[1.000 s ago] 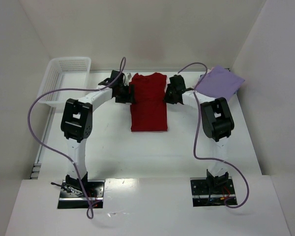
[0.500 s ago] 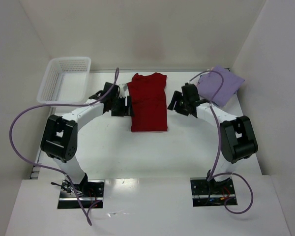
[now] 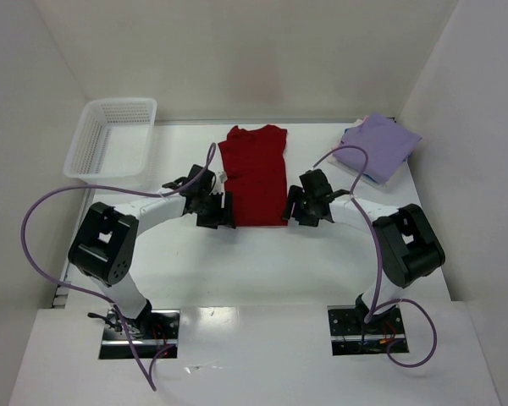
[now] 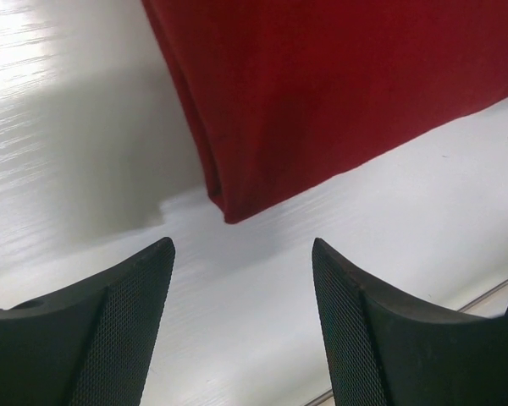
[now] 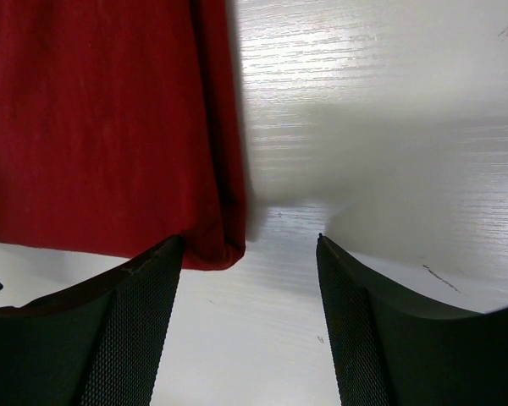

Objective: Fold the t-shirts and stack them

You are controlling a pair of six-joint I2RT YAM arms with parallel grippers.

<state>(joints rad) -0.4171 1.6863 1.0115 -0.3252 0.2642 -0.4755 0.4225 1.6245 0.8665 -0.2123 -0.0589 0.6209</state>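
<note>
White table (image 3: 262, 262), plain white walls (image 3: 237, 51) boxing it in. The dark red t-shirt (image 3: 254, 173) lay flat, folded narrow. The left gripper (image 4: 241, 321) sat at its near-left corner and the right gripper (image 5: 250, 317) at its near-right corner, both with jaws spread and grasping nothing. The lavender t-shirt (image 3: 379, 145) lay beyond its right side, the basket (image 3: 83, 150) beyond its left.

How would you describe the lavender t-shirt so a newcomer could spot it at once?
Start at the white table and go to its far right corner, beside the side wall. There lies the lavender t-shirt, folded square on top of other cloth edges. Unlike the dark red t-shirt lying mid-table, it is pale purple.
</note>
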